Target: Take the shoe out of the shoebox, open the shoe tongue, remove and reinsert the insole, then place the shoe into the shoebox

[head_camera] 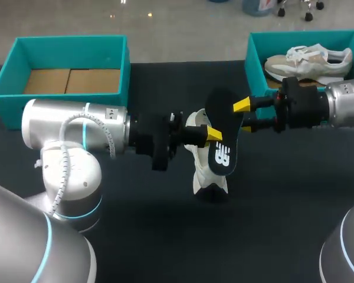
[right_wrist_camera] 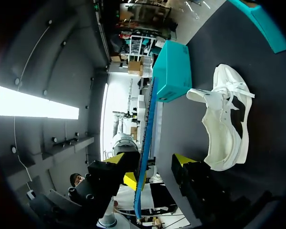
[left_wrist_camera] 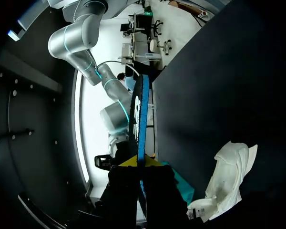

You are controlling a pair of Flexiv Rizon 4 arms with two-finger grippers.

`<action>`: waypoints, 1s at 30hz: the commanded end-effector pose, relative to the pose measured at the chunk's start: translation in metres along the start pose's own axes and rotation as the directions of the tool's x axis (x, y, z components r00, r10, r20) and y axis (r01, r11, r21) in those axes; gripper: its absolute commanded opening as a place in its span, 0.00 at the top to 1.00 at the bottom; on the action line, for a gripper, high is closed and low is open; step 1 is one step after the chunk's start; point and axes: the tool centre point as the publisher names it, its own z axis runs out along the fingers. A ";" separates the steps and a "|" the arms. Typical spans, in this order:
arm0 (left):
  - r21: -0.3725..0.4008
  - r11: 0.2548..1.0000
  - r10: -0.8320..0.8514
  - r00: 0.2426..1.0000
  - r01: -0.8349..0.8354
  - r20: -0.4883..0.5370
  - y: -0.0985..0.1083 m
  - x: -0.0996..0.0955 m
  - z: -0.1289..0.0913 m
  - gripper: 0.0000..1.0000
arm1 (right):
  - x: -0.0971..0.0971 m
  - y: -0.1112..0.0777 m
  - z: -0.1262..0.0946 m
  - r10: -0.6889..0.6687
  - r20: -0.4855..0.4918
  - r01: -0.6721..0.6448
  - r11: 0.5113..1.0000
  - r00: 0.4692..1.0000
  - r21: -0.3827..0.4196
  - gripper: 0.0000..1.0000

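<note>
Arms come in level from both sides and meet over the middle of the surface (head_camera: 135, 230), which is flat and black. The left arm (head_camera: 76, 127) lies stretched from the left edge, its wrist turned so the left gripper (head_camera: 211, 135) points right. In the left wrist view its fingers are pressed against both faces of the insole (head_camera: 224, 141), so this gripper is clamped on it. The insole is black with a pale logo and a blue edge. It hangs in the air, tilted, its logo end toward the near side and its other end toward the far side. The right arm (head_camera: 348, 105) enters from the right, and the right gripper (head_camera: 243, 116) points left at the far part of the insole. Its two yellow tips stand spread, one on each side of the insole. In the right wrist view the insole runs close along one finger, with a clear gap to the other, so this gripper is parted and grips nothing. The white shoe (head_camera: 207, 171) lies on the surface right under the insole, reaching from beyond the left gripper's tips to the near side, and neither gripper touches it. At the far left of the surface stands the left shoebox (head_camera: 65, 41), teal, with a brown cardboard floor showing inside. At the far right stands the right shoebox (head_camera: 256, 59), also teal, with a beige shoe (head_camera: 310, 62) lying in it, behind the right arm's wrist.
</note>
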 end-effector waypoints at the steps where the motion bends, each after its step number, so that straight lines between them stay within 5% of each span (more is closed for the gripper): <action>1: -0.036 0.999 0.003 1.000 -0.003 0.004 0.000 0.003 0.012 1.00 | 0.000 0.002 0.004 -0.002 -0.006 0.002 1.000 1.000 -0.002 0.52; 5: -0.042 0.999 0.000 1.000 0.000 0.007 0.001 0.002 0.016 1.00 | -0.001 0.003 0.009 -0.002 -0.014 0.002 1.000 1.000 0.010 0.58; 6: -0.044 0.999 0.001 1.000 0.000 0.009 0.000 0.002 0.016 1.00 | -0.002 0.003 0.010 0.000 -0.014 0.000 1.000 1.000 0.011 0.66; 8: -0.046 0.999 -0.001 1.000 0.002 0.010 -0.001 0.002 0.016 1.00 | -0.004 0.004 0.010 0.003 -0.016 -0.002 1.000 1.000 0.012 1.00; 11: -0.056 0.998 -0.006 1.000 0.006 0.010 -0.002 0.002 0.015 1.00 | -0.006 0.004 0.010 0.005 -0.016 -0.005 1.000 1.000 0.017 1.00; 12: -0.062 0.998 -0.008 1.000 0.009 0.006 -0.002 0.002 0.014 0.87 | -0.007 0.004 0.010 0.008 -0.012 -0.008 1.000 1.000 0.013 1.00; 14: -0.069 0.998 -0.015 1.000 0.015 0.001 -0.002 0.001 0.011 0.00 | -0.009 0.005 0.008 0.009 -0.008 -0.009 1.000 1.000 0.011 1.00; 22: -0.068 0.997 -0.041 0.996 0.036 -0.077 0.001 -0.007 -0.009 0.00 | -0.021 0.010 0.000 0.026 0.026 -0.026 1.000 0.999 -0.007 1.00; 30: -0.064 0.993 -0.118 0.943 0.103 -0.312 0.005 -0.009 -0.026 0.00 | -0.031 0.011 0.000 0.040 0.063 -0.040 0.999 0.997 0.000 1.00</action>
